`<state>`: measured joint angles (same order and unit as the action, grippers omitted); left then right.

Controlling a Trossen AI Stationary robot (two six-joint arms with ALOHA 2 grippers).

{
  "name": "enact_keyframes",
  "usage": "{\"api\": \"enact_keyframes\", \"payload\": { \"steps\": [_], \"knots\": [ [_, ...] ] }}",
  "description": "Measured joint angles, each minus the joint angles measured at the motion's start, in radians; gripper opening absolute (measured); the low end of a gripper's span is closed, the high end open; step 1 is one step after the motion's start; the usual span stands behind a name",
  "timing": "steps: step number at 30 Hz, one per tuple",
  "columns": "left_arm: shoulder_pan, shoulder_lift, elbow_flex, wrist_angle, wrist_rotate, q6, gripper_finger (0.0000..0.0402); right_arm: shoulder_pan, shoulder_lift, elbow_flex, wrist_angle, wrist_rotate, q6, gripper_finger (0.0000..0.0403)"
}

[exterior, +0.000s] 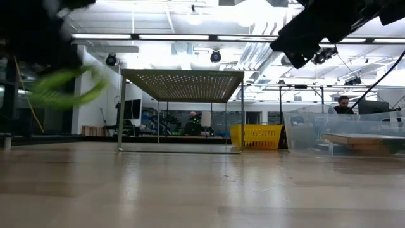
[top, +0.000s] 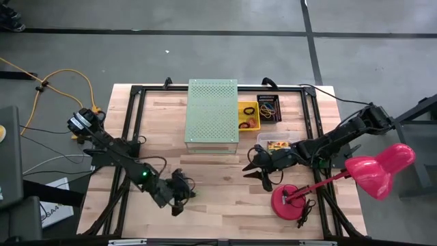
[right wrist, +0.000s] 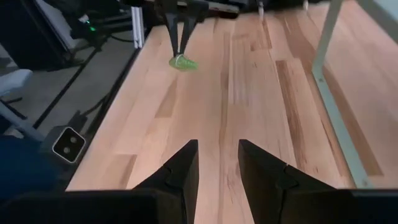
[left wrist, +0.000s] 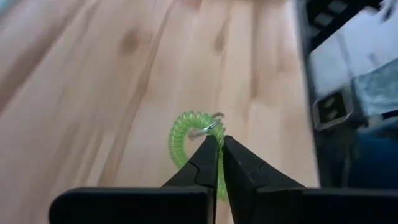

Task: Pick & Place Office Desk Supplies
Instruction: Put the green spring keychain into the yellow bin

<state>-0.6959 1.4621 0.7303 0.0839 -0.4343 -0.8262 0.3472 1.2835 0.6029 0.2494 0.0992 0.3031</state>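
Note:
A green coiled elastic band loop [left wrist: 185, 138] hangs at the tips of my left gripper [left wrist: 219, 144], which is shut on it over the table's near left part [top: 180, 196]. The low view shows the loop [exterior: 66, 85] blurred and above the tabletop. It also shows far off in the right wrist view [right wrist: 184, 62]. My right gripper [right wrist: 217, 155] stands open with nothing between its fingers, above the table's middle right [top: 256, 172]. More band loops lie in a yellow tray [top: 248, 116] and a black tray [top: 268, 108]. A crayon box [top: 277, 145] lies in a clear container. My left gripper pinches the green loop between its two fingertips at one side of the coil, by a small metal ring [left wrist: 210, 129]. The fingers slant down from the table's left. The loop hangs off the fingertips, clear of the wood.
A large pale-green perforated box [top: 212, 113] stands at the far middle. A pink desk lamp [top: 374, 171] leans over the right side, its round base [top: 290, 200] near the front right. A black frame [top: 136, 92] edges the table. Bare wood lies between the two grippers.

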Motion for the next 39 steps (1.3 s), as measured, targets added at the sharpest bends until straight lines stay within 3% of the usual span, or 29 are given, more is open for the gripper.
{"api": "enact_keyframes", "payload": {
  "steps": [6, 13, 30, 39],
  "knots": [
    [0.069, -0.001, 0.0, 0.212, -0.001, 0.217, 0.0007, 0.0, 0.0, 0.0, 0.086, -0.007, -0.104, 0.01],
    [0.132, -0.001, 0.001, 0.362, -0.001, 0.341, 0.0007, 0.0, 0.035, 0.0, 0.212, -0.049, -0.269, 0.01],
    [0.159, 0.008, 0.002, 0.487, -0.007, 0.462, 0.0008, 0.0, 0.326, 0.0, 0.705, 0.039, -0.38, 0.01],
    [0.206, 0.008, 0.002, 0.505, -0.011, 0.476, 0.0006, 0.0, 0.373, 0.0, 0.791, 0.033, -0.355, 0.01]
  ]
}}
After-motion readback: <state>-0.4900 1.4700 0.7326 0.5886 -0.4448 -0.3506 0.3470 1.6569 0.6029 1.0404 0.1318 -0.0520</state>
